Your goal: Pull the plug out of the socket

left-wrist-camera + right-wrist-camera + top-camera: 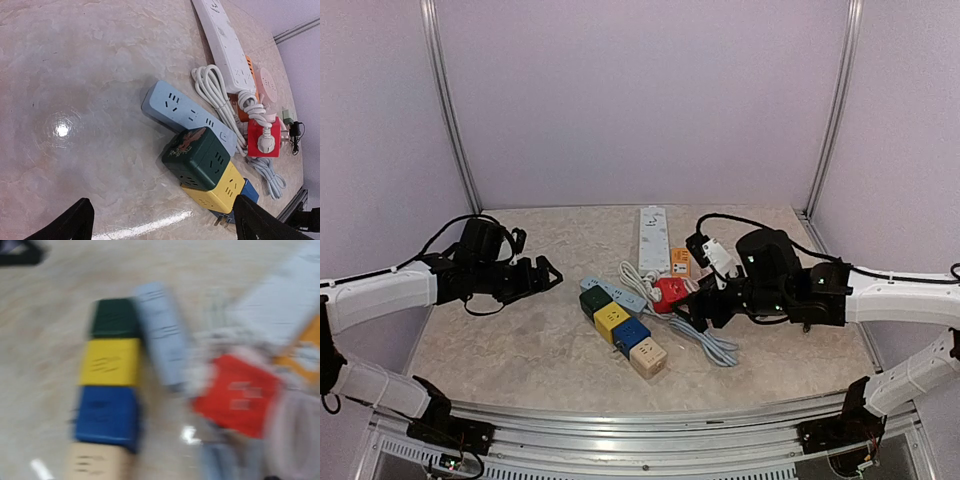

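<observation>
While the right wrist view is all smear, I'm working off the top view. The right gripper (703, 308) hangs just beside the red cube (670, 292), on the side facing its own arm, and it is spread. The left gripper (548, 275) is out to the left, well apart from the pile, its fingers (75, 222) spread wide with nothing between them. What I take for the plug (284, 135) sits against the left side of the red cube, with white cable (255, 107) looped over the cube. I can't tell whether it's seated or loose.

To do this well, I'd pinch the plug body, not the cable, square across its flat sides. Then I'd pull straight along the prongs with no twisting, or that light cube will likely just drag along. The left arm could pin the cube from the other side, since nothing else seems to anchor it. I'd watch the cable loops near the fingers, as they could snag.

On the count, I make it five cubes: green (593, 298), yellow (611, 317), blue (631, 333) and beige (648, 357) in a touching row, plus the red one. There are two strips, a white strip (653, 238) and a pale blue strip (626, 293), and one orange socket (680, 262).
</observation>
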Robot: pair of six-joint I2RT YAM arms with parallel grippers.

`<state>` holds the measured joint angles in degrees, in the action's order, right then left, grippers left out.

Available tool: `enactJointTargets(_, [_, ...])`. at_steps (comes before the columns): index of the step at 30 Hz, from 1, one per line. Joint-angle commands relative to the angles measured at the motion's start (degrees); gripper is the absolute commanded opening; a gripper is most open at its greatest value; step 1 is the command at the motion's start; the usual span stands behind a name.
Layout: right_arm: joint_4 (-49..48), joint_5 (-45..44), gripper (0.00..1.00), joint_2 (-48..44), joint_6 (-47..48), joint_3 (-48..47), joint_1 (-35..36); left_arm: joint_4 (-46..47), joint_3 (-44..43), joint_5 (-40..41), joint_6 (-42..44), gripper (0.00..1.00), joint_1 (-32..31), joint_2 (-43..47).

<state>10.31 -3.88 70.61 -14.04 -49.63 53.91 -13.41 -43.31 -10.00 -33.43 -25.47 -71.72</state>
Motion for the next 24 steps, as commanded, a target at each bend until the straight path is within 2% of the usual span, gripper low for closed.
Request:
enactJointTargets(1, [-5.31, -3.77, 0.89, 7.69, -2.63, 0.72, 7.81, 2.46, -0.25, 5.68, -5.3, 0.95, -3.21, 1.64])
enactJointTargets(9, [-1.2, -7.59, 0.88, 21.1, -3.62, -5.31, 14.98, 2.19, 1.71, 7.05, -7.23, 0.95, -5.55, 2.79])
enactJointTargets(24, [2.66, -8.99, 0.87, 30.49, -6.81, -10.89, 15.94, 3.99, 4.17, 6.06, -8.56, 0.95, -5.64, 4.34])
